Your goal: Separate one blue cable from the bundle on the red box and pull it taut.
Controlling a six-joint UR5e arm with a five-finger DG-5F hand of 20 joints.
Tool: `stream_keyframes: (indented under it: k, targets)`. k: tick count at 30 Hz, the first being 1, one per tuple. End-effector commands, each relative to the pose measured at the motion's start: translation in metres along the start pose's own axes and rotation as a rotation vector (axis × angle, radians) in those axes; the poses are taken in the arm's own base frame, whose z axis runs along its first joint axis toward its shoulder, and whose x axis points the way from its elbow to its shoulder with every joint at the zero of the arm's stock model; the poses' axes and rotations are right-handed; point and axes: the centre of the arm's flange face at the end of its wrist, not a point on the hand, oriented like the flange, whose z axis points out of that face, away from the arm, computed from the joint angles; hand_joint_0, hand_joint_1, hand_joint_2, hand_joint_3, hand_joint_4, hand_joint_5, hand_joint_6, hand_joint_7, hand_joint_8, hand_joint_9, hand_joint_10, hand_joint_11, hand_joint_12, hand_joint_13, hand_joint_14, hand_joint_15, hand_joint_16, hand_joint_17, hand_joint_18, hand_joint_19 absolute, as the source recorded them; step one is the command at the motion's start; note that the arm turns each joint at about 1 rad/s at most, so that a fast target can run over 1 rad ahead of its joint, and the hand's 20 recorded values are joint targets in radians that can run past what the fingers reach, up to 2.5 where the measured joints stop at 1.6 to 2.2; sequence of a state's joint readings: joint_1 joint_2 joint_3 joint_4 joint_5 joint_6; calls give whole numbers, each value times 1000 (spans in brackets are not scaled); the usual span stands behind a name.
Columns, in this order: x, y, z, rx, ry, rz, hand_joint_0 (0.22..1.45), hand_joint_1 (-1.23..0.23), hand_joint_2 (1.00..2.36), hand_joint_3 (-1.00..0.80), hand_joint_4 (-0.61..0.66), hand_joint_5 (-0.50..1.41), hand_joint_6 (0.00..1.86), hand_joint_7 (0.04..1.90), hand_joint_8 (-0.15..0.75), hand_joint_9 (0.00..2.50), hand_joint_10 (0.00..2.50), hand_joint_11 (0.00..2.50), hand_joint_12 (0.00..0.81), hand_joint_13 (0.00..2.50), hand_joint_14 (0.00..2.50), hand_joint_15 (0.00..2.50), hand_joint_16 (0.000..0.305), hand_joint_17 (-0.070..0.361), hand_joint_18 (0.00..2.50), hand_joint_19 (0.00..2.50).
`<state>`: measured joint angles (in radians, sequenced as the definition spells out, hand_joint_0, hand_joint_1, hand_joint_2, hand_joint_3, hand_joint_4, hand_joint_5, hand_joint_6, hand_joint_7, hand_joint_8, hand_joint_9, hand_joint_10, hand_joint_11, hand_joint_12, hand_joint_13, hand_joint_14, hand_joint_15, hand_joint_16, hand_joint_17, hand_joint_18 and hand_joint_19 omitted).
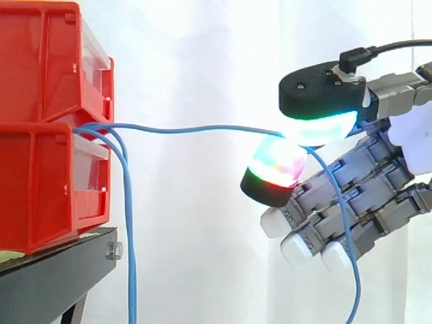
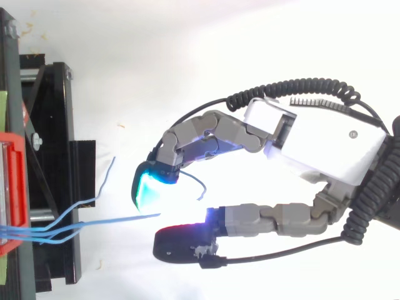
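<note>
The hand (image 2: pixel 319 140) sits at the right, two glowing pads (image 1: pixel 324 128) pinched on one blue cable (image 1: pixel 202 127). Its other fingers lie below, holding nothing, and the loose tail drops past them. Leftward the cable runs almost level, with slight waves in it, to the bundle (image 1: pixel 127 202) hanging from the red bins (image 1: pixel 40 189) on the black stand (image 1: pixel 54 277). A further pull could slide the thin strand out of the pinch. If strands are tangled at the bins, it could drag the neighbours along.
</note>
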<state>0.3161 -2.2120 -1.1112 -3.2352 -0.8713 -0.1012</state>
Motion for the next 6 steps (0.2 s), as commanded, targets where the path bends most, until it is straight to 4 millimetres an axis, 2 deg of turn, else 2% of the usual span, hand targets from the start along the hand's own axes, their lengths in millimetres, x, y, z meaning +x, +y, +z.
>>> stream_keyframes:
  k: [1,6]
  targets:
    - [0,0,0,1,0,-1,644,-888,1006,-29,-272,-77,952,827,188,612,7,260,328,527,15,376,48,109,557,517]
    - [1,0,0,0,1,-1,643,-886,1006,-26,-268,-77,952,835,191,612,7,252,327,528,13,375,48,109,560,519]
